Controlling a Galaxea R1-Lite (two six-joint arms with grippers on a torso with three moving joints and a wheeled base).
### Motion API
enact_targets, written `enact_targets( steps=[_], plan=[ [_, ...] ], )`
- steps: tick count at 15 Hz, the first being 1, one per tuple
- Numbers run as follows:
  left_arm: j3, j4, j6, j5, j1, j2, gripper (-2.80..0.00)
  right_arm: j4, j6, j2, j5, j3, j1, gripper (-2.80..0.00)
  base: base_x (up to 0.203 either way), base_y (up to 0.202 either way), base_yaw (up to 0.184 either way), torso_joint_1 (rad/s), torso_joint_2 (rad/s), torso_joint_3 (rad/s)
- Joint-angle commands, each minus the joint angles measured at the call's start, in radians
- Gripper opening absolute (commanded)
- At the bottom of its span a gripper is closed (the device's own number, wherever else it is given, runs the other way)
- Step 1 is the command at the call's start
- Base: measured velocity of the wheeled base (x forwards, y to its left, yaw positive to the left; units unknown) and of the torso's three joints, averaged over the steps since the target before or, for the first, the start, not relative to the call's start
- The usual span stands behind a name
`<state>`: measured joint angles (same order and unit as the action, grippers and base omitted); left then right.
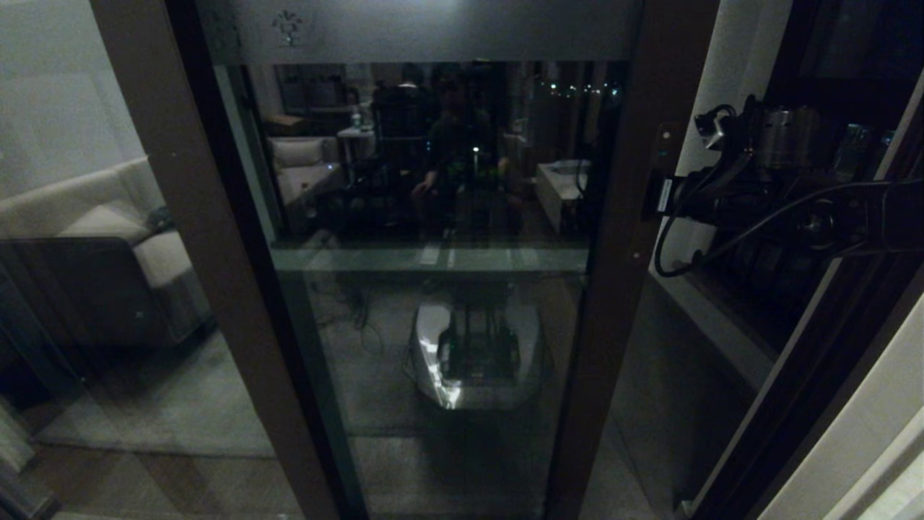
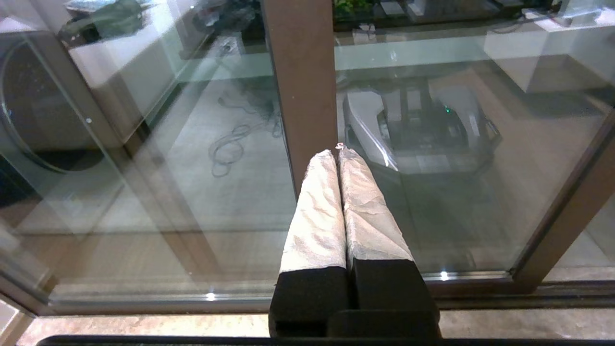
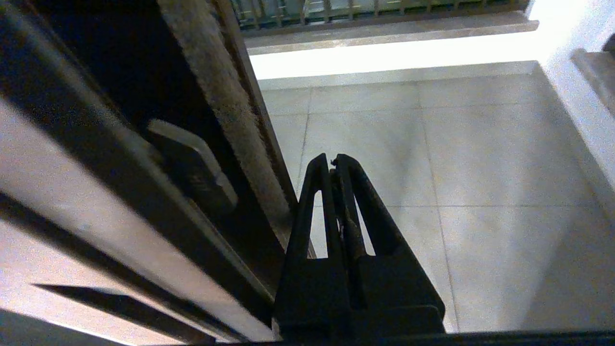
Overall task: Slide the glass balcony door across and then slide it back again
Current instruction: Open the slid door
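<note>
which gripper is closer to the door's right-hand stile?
Right. The right gripper is shut beside the door stile, by its edge. The left gripper, shut, hangs low before the glass.

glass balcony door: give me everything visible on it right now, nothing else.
The glass balcony door is a tall glass panel in a dark brown frame, standing upright and partly slid across: past its right stile an open gap shows the tiled balcony floor. That stile carries small silver screws. The glass mirrors the room and the robot's base. The right gripper, shut, sits at the stile's edge beside a pale handle; actual contact cannot be confirmed.
</note>
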<state>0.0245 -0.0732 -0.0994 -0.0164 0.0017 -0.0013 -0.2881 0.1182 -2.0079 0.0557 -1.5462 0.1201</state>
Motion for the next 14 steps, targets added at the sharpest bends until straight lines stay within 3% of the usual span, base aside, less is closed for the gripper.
enact_targets(
  steps=[1,4,14],
  plan=[
    [0.000,0.000,0.000,0.001,0.000,0.000,-2.80,-0.003,0.001,-0.012,-0.010,-0.012,0.010,-2.80,0.000,0.000,0.000,0.000,0.00,0.000],
    [0.000,0.000,0.000,0.001,0.000,0.000,-2.80,-0.003,0.001,-0.040,-0.054,-0.051,0.035,-2.80,0.000,0.000,0.000,0.000,0.00,0.000],
    [0.000,0.000,0.000,0.001,0.000,0.000,-2.80,-0.003,0.000,-0.066,-0.056,-0.085,0.077,-2.80,0.000,0.000,0.000,0.000,0.00,0.000]
  ],
)
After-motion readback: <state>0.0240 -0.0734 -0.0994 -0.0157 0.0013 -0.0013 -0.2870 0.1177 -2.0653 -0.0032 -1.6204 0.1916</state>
